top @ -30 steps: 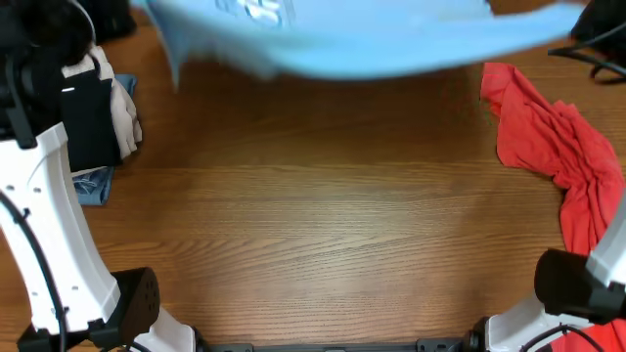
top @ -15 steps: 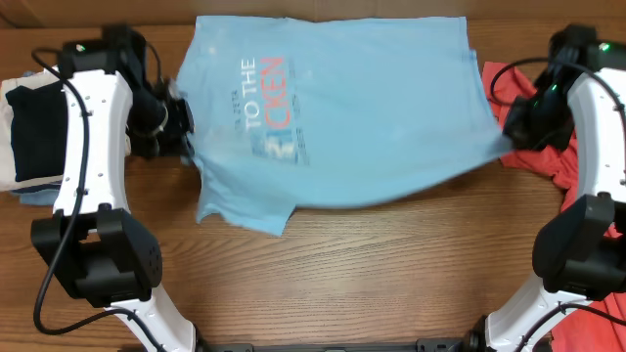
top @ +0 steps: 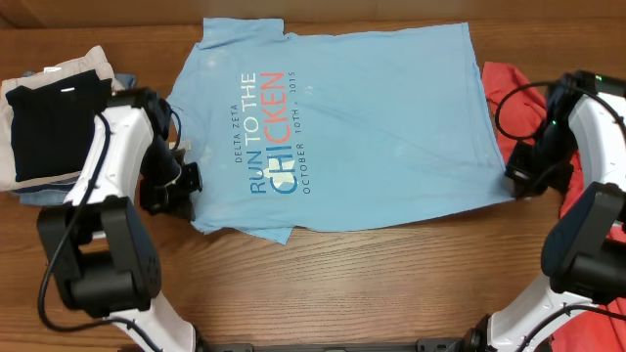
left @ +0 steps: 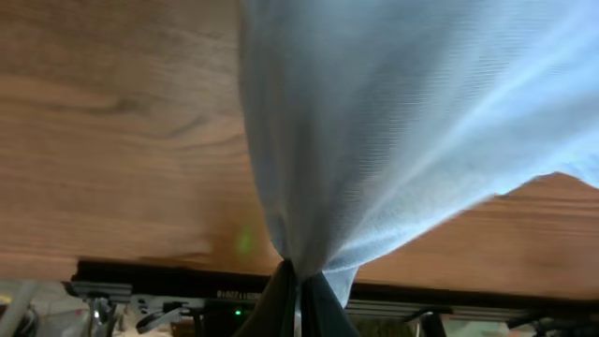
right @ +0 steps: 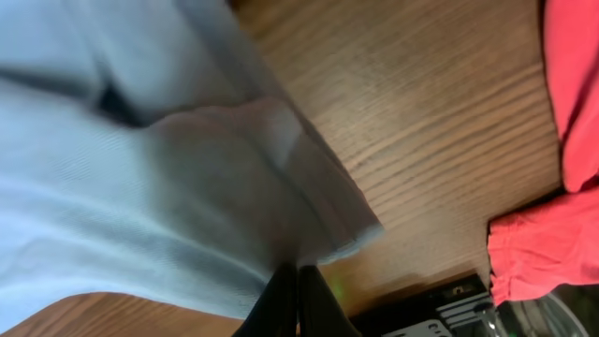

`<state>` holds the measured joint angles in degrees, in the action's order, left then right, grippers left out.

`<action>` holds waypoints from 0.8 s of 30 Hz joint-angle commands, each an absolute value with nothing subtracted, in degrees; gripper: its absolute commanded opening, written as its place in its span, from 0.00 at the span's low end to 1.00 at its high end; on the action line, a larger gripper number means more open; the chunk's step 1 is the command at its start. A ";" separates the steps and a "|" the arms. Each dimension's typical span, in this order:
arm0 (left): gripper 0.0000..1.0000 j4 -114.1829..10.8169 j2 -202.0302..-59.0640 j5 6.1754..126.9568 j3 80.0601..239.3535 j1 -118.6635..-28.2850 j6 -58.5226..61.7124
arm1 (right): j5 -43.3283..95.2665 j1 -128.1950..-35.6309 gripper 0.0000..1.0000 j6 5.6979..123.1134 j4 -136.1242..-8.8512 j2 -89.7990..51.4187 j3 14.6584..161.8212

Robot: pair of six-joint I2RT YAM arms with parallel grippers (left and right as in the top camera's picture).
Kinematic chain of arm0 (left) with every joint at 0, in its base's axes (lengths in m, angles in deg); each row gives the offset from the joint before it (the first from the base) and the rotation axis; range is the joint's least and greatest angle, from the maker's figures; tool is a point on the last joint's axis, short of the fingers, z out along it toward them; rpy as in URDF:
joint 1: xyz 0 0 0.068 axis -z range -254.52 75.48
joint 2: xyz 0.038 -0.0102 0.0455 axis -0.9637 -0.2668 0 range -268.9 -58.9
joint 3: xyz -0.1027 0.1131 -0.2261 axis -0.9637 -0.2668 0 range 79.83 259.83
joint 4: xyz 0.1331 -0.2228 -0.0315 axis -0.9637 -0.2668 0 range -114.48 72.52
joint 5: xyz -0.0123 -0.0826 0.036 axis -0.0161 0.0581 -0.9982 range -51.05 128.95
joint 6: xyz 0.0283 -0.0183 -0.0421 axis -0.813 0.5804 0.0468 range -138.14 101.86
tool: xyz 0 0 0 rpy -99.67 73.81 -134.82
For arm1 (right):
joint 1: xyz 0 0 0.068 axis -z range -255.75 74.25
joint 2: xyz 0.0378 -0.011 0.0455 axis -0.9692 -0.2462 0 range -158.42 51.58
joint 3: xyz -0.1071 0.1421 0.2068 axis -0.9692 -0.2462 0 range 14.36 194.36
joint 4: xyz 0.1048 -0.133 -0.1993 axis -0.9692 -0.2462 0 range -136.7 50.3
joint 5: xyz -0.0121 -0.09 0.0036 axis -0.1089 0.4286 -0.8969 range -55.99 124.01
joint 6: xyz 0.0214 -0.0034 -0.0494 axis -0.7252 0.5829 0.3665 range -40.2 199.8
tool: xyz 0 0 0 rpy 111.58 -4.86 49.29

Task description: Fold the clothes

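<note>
A sky-blue T-shirt (top: 381,127) with red and white lettering is spread over the wooden table, print up, its front edge held in the air. My left gripper (top: 192,182) is shut on the shirt's left edge near the sleeve; in the left wrist view the cloth (left: 374,122) rises from the closed jaws. My right gripper (top: 511,176) is shut on the shirt's right lower corner; the right wrist view shows the cloth (right: 140,187) pinched between the jaws. A coral-red shirt (top: 504,93) lies crumpled at the right, also seen in the right wrist view (right: 571,94).
A stack of folded clothes (top: 49,132), dark and beige, sits at the left edge of the table. The wooden table (top: 333,284) runs in front of the shirt. More red cloth (top: 587,332) shows at the bottom right corner.
The blue shirt, swung in the air a second ago, has come down over the table, its front edge still held up. Both grippers moved toward the front, pulling the shirt with them.
</note>
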<state>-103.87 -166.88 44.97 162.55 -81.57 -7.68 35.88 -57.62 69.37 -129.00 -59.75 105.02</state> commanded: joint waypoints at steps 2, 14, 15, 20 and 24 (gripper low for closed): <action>0.04 -101.20 -157.18 41.87 156.56 -83.74 -4.23 | 36.45 -56.33 0.04 69.30 -127.38 -56.51 99.88; 0.04 -100.63 -141.77 39.68 148.98 -90.47 -1.56 | 36.45 -56.11 0.04 67.49 -124.82 -48.31 91.11; 0.04 -100.83 -141.09 39.90 148.84 -90.73 -1.56 | 36.43 -56.11 0.04 67.47 -124.87 -47.20 90.98; 0.04 -98.40 -139.54 40.58 148.82 -90.91 -1.28 | 35.18 -56.20 0.04 67.57 -122.64 -42.26 90.92; 0.04 -92.81 -139.85 44.45 148.82 -90.88 -1.19 | 31.79 -56.64 0.04 68.06 -118.07 -41.78 90.92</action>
<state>-95.52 -140.33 41.80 149.24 -90.42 -2.31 34.20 -56.35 67.84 -119.93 -42.76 91.05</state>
